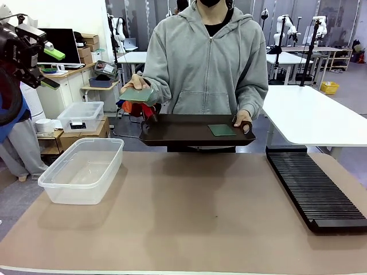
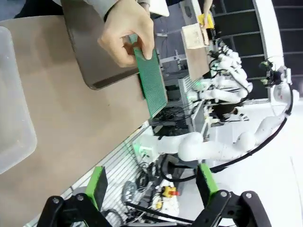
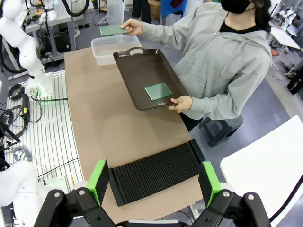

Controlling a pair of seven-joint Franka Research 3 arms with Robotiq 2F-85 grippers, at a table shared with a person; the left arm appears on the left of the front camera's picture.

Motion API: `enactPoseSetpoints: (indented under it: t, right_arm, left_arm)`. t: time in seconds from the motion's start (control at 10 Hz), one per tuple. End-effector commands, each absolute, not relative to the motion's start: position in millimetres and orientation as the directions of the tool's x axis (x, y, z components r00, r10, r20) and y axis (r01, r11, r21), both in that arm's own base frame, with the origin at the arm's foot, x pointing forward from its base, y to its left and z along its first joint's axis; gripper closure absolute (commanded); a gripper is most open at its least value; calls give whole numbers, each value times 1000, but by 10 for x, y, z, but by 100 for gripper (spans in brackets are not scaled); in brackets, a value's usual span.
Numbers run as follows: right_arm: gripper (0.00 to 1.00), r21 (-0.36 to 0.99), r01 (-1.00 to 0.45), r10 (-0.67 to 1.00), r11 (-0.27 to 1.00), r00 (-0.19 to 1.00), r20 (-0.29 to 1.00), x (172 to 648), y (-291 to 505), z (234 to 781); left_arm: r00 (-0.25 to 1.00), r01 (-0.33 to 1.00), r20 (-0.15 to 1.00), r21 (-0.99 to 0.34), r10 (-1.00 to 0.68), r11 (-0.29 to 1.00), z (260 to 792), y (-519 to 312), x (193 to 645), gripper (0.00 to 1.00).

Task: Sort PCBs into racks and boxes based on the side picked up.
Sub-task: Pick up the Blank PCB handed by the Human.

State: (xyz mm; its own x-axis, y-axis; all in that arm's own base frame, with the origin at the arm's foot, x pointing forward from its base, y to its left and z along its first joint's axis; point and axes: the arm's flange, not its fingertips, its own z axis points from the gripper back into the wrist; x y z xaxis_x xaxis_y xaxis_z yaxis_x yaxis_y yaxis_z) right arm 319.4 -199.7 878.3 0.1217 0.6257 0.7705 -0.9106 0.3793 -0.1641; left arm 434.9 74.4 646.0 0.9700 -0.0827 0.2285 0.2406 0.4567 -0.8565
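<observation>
A person at the far side holds a dark brown tray (image 1: 189, 134) in one hand, with one green PCB (image 1: 221, 130) lying flat on it. The other hand holds out a second PCB (image 1: 136, 94) to the picture's left, above the table's far edge. The clear box (image 1: 83, 169) stands at the left with nothing in it, and the long black slotted rack (image 1: 315, 189) lies at the right. My left gripper (image 1: 53, 69) hangs open high at the far left; its wrist view shows the held PCB (image 2: 151, 80) ahead. My right gripper (image 3: 154, 182) is open, high above the rack (image 3: 156, 172).
A smaller clear lidded bin (image 1: 80, 116) sits on a low stand behind the box. A white table (image 1: 312, 114) stands beyond the rack. The brown tabletop (image 1: 195, 217) between box and rack is bare.
</observation>
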Motion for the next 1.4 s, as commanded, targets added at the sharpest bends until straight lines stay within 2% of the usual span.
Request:
enactPoseSetpoints:
  t: [0.0, 0.3, 0.4, 0.6, 0.8, 1.3]
  right_arm:
    - [0, -167, -917, 621, 363, 104, 777, 3173, -1981, 8779]
    - [0, -167, -917, 621, 363, 104, 777, 3173, -1981, 8779]
    - [0, -167, -917, 621, 363, 104, 777, 3173, -1981, 8779]
    - [0, -167, -917, 621, 363, 104, 777, 3173, -1981, 8779]
    - [0, -167, -917, 621, 363, 104, 777, 3173, -1981, 8779]
    - [0, -167, -917, 621, 363, 104, 777, 3173, -1981, 8779]
  left_arm:
    - [988, 140, 152, -938, 13, 319, 6203, 490, 4342, 0]
    - [990, 62, 96, -955, 103, 289, 5951, 196, 4383, 0]
    - [989, 100, 125, -957, 77, 274, 5857, 89, 4362, 0]
    - [993, 68, 93, -958, 77, 277, 5678, -52, 4429, 0]
    - [992, 97, 116, -957, 56, 275, 5579, -151, 4547, 0]
    - [997, 68, 73, -982, 18, 178, 5474, -465, 4862, 0]
